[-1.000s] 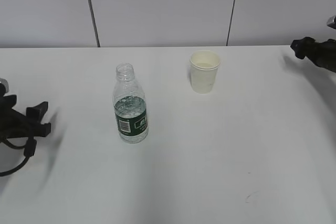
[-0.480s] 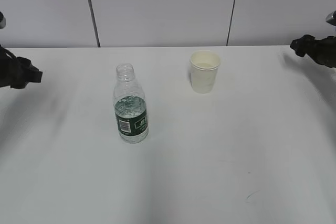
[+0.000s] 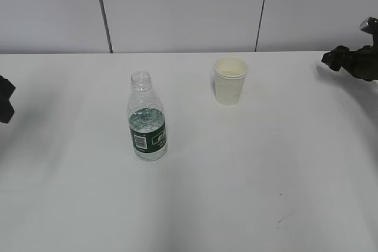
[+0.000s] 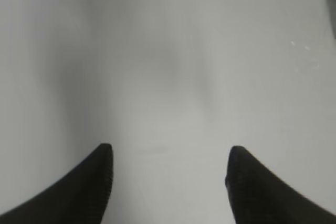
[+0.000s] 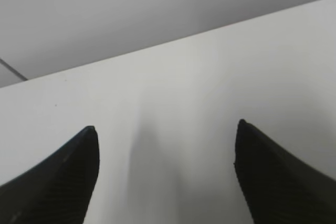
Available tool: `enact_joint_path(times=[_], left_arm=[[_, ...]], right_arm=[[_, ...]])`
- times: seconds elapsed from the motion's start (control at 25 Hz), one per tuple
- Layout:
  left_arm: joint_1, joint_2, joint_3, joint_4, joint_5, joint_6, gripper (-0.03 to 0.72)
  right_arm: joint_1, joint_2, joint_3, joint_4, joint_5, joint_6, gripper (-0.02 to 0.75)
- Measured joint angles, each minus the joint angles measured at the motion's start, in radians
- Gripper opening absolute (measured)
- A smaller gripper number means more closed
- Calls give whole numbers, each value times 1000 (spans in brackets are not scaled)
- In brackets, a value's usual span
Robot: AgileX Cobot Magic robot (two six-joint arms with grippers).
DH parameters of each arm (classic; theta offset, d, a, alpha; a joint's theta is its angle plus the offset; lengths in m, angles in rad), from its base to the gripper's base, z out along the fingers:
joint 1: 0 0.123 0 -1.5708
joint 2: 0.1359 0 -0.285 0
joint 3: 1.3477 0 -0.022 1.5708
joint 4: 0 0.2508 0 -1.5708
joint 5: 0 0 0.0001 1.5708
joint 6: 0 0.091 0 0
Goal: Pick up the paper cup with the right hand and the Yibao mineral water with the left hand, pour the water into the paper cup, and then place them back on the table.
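Two task items stand upright on the white bench (image 3: 236, 181): the paper cup (image 3: 230, 80) and the Yibao mineral water (image 3: 146, 117), capless, part filled, green label facing the camera. They stand apart, untouched. The cup lies well to the inner side of the right hand (image 3: 345, 62), which hangs at the far right edge of the exterior view; the right wrist view shows its fingers (image 5: 58, 182) spread wide with only bare bench between them. The bottle stands well clear of the left hand (image 3: 5, 100), barely visible at the left edge. The left wrist view shows its fingers (image 4: 79, 187) likewise parted over blurred bench, gripping nothing.
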Motion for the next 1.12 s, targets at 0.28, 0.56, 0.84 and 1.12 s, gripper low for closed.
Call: enact_joint_path(times=[0.28,0.56,0.84,1.12], left_arm=[[0,-222,74,-1,40,-1,428],[0,-403,203,-5,98,-1,428],[0,-717,442,-142,-14,-1,427],[0,-1005,558,-161,-97,-1,427]], right_arm=[[0,-101,-31,-513,-2,507,595],[0,-156,-90,-716,-144,874,595],[0,-170,-100,-728,-211,892,595],[0,-170,-101,-728,-252,892,595]])
